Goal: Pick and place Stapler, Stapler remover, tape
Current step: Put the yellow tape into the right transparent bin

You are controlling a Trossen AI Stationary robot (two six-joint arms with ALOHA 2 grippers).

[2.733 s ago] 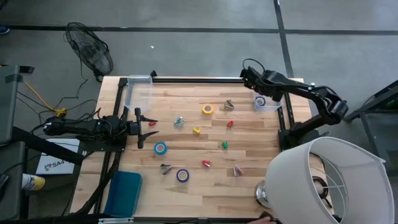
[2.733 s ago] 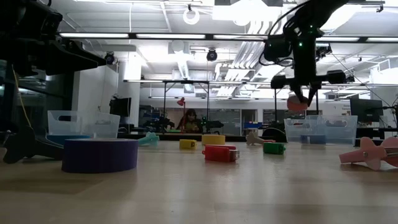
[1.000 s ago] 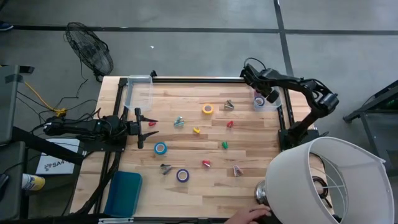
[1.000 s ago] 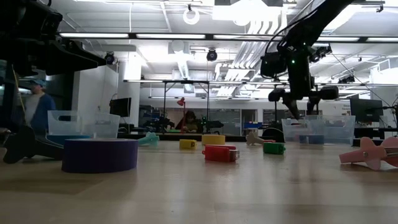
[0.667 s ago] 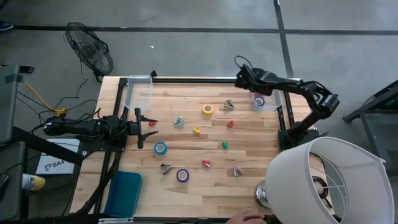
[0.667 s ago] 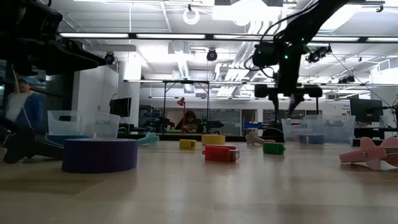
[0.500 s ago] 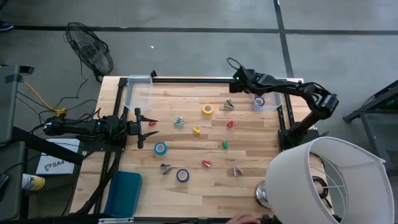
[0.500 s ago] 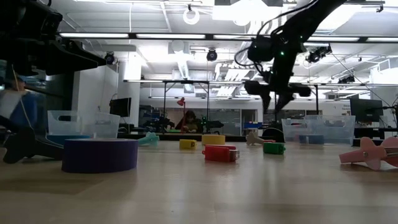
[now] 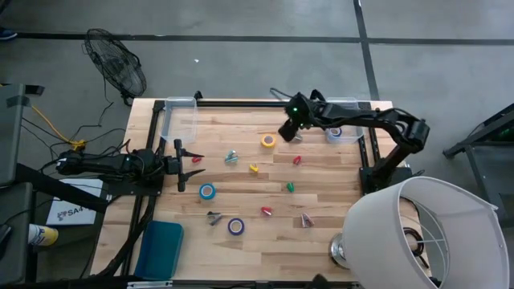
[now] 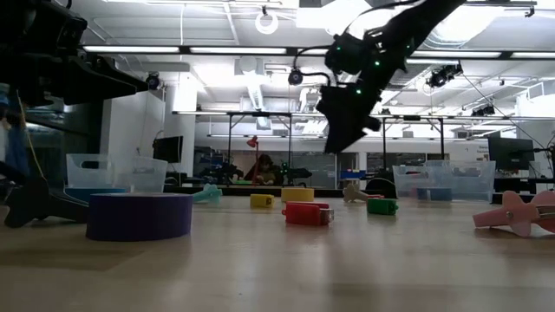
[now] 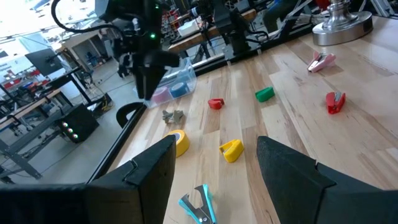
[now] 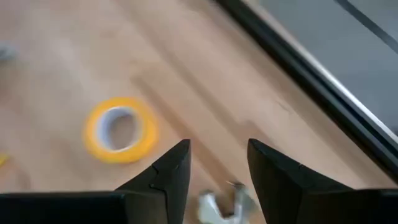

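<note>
Right gripper (image 9: 287, 131) hovers empty, fingers apart. Yellow tape (image 9: 268, 141) lies just beside it, toward the left arm. Left gripper (image 9: 191, 164) fingers apart, farther off

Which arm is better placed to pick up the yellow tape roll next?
Probably the right arm. In the high view the right gripper hangs open and empty beside the yellow tape roll, and its wrist view shows the roll just ahead. The left gripper waits farther away, near the table's left edge.
</note>
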